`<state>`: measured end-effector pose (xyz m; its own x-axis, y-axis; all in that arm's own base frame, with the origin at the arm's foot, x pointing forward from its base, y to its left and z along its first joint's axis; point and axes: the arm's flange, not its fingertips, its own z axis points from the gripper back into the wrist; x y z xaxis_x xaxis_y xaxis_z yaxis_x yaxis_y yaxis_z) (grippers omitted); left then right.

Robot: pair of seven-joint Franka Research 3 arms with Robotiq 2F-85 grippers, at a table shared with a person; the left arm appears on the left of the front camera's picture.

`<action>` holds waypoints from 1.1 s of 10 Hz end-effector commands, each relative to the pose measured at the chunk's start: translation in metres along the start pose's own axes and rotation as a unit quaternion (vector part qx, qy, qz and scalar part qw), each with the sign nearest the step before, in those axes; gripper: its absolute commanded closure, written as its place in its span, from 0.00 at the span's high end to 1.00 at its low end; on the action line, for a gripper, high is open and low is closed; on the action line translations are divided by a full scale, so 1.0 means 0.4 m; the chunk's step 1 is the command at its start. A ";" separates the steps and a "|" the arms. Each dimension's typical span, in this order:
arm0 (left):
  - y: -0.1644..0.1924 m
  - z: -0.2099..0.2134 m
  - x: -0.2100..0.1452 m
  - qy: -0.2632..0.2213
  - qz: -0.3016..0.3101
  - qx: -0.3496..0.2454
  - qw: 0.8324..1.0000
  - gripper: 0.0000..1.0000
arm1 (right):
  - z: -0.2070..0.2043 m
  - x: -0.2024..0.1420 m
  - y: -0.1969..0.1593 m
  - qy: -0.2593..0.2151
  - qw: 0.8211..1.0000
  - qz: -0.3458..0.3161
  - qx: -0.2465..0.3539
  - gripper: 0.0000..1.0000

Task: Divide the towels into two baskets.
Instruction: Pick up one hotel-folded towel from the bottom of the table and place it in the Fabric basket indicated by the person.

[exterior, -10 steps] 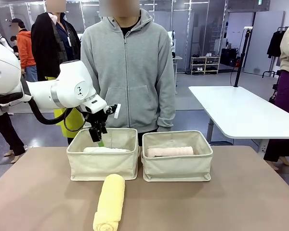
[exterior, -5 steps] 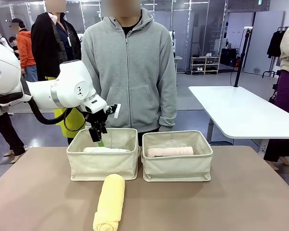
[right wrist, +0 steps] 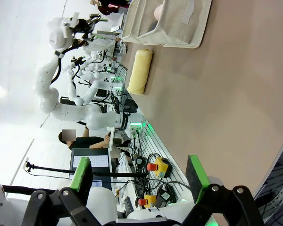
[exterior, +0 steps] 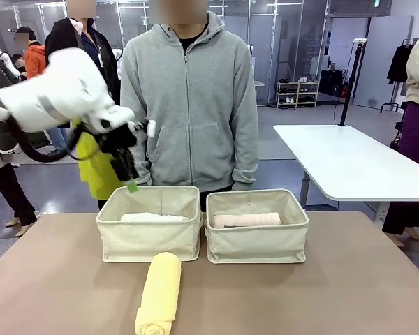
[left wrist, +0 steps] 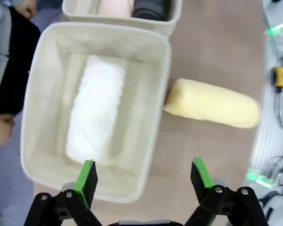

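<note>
The left pincer (exterior: 131, 185) has risen above the basket (exterior: 148, 241) with the white towel (exterior: 153, 217), wide and empty; the right pincer (right wrist: 140, 165) is wide too.

Front across table (exterior: 349, 279), left wrist down over basket (left wrist: 151, 122), right wrist rolled, all share yellow towel (exterior: 159, 293)

Fluffy terry is seen on the yellow towel (exterior: 159, 293), matt canvas on the baskets (exterior: 150, 241), possibly smooth laminate on the bench (exterior: 349, 293)
</note>
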<state>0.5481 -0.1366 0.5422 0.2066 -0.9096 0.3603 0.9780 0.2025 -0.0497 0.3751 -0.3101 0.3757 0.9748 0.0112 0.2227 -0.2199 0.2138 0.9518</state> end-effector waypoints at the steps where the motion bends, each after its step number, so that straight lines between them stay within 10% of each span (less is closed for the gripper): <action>1: -0.109 0.102 -0.176 -0.045 0.129 -0.013 0.991 1.00 | -0.009 -0.004 0.009 -0.001 1.000 -0.001 -0.002 1.00; 5: -0.187 0.240 -0.564 -0.263 0.265 -0.088 0.924 1.00 | -0.009 -0.004 0.009 -0.001 1.000 -0.001 -0.002 1.00; 11: -0.277 0.104 -1.153 -0.367 0.364 -0.153 0.842 1.00 | -0.009 -0.004 0.009 -0.001 1.000 -0.001 -0.002 1.00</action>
<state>0.3319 0.2729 0.4242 0.8024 -0.1140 0.5858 0.5694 0.4401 -0.6943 0.3751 -0.3101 0.3758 0.9747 0.0114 0.2230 -0.2203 0.2140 0.9517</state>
